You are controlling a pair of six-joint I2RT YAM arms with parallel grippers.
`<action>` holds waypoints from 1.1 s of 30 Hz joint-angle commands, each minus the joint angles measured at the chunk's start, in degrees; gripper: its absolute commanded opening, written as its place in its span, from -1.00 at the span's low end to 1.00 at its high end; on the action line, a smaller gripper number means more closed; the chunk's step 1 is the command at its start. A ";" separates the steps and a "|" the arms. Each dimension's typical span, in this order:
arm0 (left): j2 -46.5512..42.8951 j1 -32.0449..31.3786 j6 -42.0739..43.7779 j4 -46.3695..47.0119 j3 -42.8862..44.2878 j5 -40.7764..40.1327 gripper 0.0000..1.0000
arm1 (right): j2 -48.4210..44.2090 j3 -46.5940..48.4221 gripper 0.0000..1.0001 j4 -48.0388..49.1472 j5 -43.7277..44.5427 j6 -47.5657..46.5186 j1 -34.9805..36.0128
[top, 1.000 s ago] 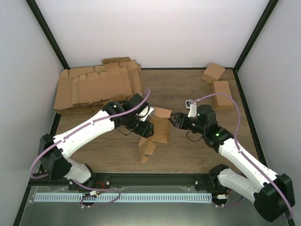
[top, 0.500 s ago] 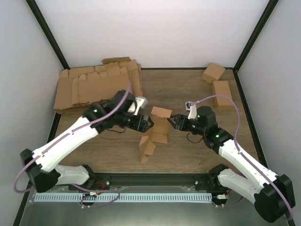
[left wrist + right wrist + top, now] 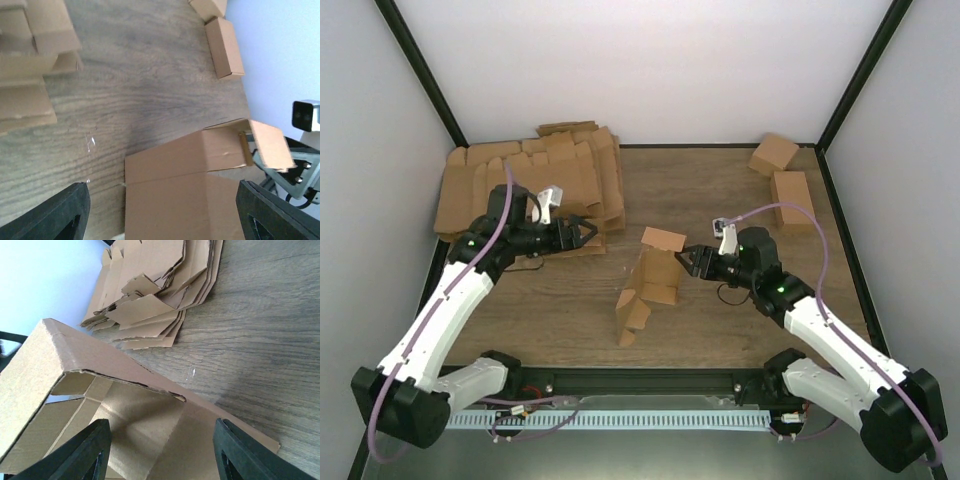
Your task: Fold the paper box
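Left tool (image 3: 584, 233) pulled back from paper box (image 3: 658, 276) to stack of flat blanks (image 3: 525, 185); jaws wide, empty. Box stands half-formed on tabletop (image 3: 720, 190), right of stack. Right tool (image 3: 693, 262) part open beside box. Mid-fold: you likely need grip, then flap tuck.

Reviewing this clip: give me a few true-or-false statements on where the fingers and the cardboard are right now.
1. The left fingers are shut on the paper box. False: they are open and apart from it, by the pile of flat blanks.
2. The right fingers are open, close beside the paper box. True.
3. Two folded boxes lie at the table's far right. True.
4. The pile of flat blanks lies at the near right. False: far left.
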 commanded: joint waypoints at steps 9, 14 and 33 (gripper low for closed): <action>5.13 5.76 -1.67 15.50 -12.72 24.21 0.66 | 1.28 1.61 0.18 0.82 -1.27 -1.69 -0.26; 6.28 5.23 -2.95 19.71 -14.98 26.32 0.60 | 1.85 1.67 0.18 1.22 -1.59 -1.67 -0.28; 18.74 -5.03 -4.59 27.24 -7.56 25.90 0.43 | 2.73 1.01 0.08 1.64 -2.64 -1.74 -0.22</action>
